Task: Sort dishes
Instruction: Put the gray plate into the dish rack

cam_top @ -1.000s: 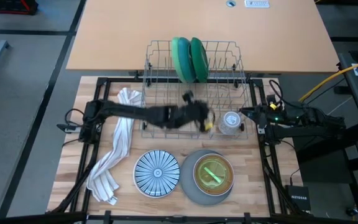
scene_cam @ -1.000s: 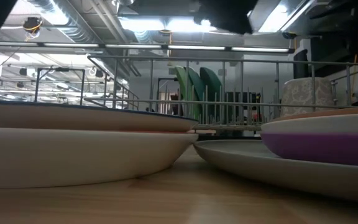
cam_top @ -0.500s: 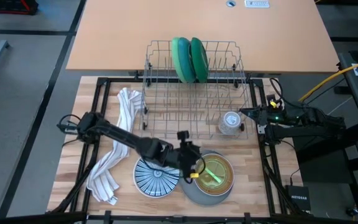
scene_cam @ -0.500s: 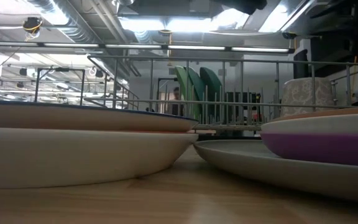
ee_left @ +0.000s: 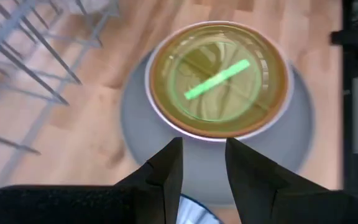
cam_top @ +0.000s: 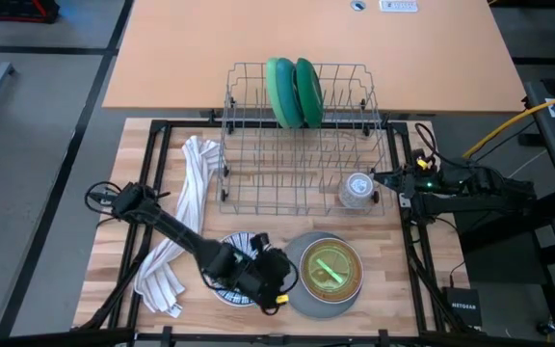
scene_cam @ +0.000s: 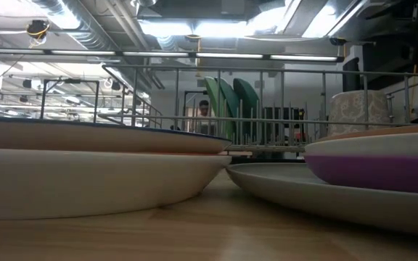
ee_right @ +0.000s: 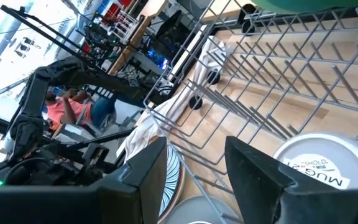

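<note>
Three green and teal plates [cam_top: 293, 92] stand upright in the wire rack [cam_top: 302, 145]. A blue-and-white striped plate [cam_top: 231, 262] lies near the table's front edge, partly under my left arm. Beside it a grey plate [cam_top: 302, 299] carries an orange-rimmed bowl [cam_top: 330, 270]; in the low view its purple side shows under that rim. My left gripper [cam_top: 278, 289] hovers open over the gap between the striped plate and the grey plate [ee_left: 216, 165], nothing between its fingers. My right gripper [cam_top: 381, 178] waits open at the rack's right side.
A white striped towel [cam_top: 181, 226] lies along the table's left side. A patterned cup [cam_top: 357, 189] stands upside down in the rack's near right corner, close to my right gripper [ee_right: 194, 155]. A tan tabletop [cam_top: 306, 39] lies beyond the rack.
My left gripper has swung from above the rack's near side toward the table's near edge and slightly down, turning as it went. It now hangs over the striped plate's right rim. The dishes, towel and cup have stayed put.
</note>
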Robot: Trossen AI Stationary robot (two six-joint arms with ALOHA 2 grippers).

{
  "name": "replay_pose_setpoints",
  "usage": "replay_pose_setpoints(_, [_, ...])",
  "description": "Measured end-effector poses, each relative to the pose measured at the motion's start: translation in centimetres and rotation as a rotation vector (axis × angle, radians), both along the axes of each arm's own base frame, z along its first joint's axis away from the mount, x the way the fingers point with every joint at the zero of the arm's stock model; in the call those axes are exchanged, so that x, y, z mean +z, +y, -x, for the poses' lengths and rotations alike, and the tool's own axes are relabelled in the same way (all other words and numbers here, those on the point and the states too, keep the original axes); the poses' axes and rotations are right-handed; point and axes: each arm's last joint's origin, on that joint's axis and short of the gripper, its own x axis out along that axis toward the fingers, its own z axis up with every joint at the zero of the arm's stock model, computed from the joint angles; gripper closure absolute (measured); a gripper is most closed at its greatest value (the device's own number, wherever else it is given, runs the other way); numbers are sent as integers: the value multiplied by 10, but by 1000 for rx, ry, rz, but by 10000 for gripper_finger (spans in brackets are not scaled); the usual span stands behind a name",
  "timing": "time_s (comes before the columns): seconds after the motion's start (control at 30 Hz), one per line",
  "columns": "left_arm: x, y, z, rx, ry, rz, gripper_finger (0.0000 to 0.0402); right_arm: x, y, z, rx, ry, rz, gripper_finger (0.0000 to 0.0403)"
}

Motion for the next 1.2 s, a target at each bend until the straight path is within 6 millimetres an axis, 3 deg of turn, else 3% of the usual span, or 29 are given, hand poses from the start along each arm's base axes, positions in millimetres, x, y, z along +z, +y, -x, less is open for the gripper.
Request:
replay_pose_setpoints(0.27, [-9, -24, 0, -56, -49, 19, 290, 0, 6, -4, 188, 4, -161, 237])
replay_pose_setpoints(0.57, [-54, -37, -16, -135, 9, -75, 290, -4, 14, -23, 278, 127, -608, 237])
replay_pose_setpoints(0.8, [-74, -53, -15, -344, 90, -121, 290, -13, 15, -46, 243, 258, -640, 237])
replay_pose_setpoints(1.0, [-86, -60, -13, -547, 149, -318, 290, -25, 15, -66, 183, 381, -693, 237])
replay_pose_setpoints(1.2, [-111, -62, -16, -705, 235, -505, 290, -33, 17, -82, 181, 482, -737, 237])
